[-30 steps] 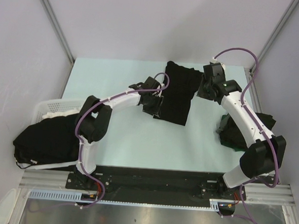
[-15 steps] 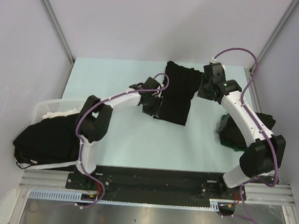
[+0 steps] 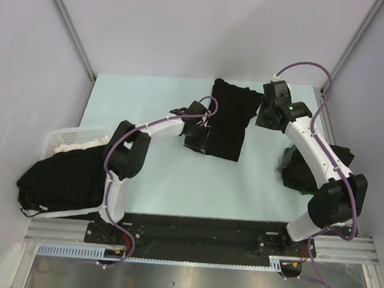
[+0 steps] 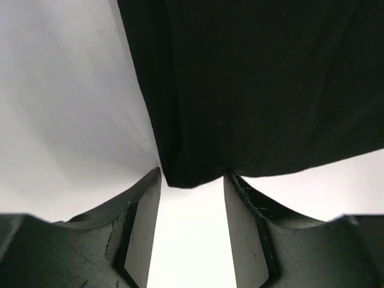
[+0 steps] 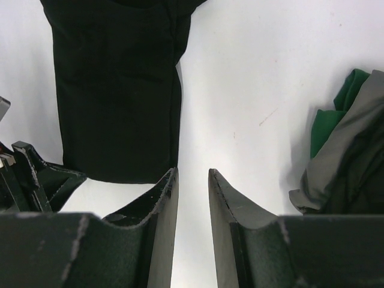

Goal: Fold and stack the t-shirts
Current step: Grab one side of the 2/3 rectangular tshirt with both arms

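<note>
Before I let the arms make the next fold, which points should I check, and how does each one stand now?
1. Left tool at the folded shirt: ok, jaws apart with the shirt's corner between the tips.
2. Corner gripped: not ok, not pinched yet.
3. Right tool on cloth: not ok, jaws apart over bare table, beside the shirt's edge.
4. Shirt flat on the table: ok.
5. Clothes pile apart from the shirt: ok.
6. Left fingers under the cloth: cannot tell.
</note>
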`<state>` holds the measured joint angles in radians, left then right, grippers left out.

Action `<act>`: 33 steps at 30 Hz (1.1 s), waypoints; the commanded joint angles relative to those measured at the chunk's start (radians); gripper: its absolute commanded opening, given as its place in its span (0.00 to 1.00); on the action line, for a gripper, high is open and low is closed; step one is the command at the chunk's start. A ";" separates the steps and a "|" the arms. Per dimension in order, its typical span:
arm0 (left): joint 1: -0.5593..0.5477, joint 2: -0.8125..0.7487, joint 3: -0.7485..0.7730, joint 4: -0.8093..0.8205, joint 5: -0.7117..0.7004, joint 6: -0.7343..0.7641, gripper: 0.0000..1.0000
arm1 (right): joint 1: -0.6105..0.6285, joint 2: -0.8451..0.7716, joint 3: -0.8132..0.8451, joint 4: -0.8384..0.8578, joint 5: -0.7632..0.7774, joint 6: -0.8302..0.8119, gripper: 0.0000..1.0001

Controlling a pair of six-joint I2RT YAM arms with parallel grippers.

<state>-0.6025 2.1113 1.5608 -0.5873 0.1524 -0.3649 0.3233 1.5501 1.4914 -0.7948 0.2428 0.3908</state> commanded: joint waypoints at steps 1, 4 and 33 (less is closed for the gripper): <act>0.007 0.019 0.048 -0.002 0.004 -0.008 0.51 | -0.003 -0.024 0.050 -0.007 0.015 -0.009 0.31; 0.010 0.032 0.062 -0.008 0.004 -0.006 0.50 | -0.003 -0.024 0.050 -0.014 0.016 -0.007 0.31; 0.017 0.073 0.134 -0.098 -0.042 0.026 0.00 | 0.177 -0.024 -0.273 0.092 -0.040 0.321 0.40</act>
<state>-0.5953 2.1738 1.6650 -0.6685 0.1516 -0.3618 0.4709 1.5520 1.2350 -0.7795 0.1967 0.6319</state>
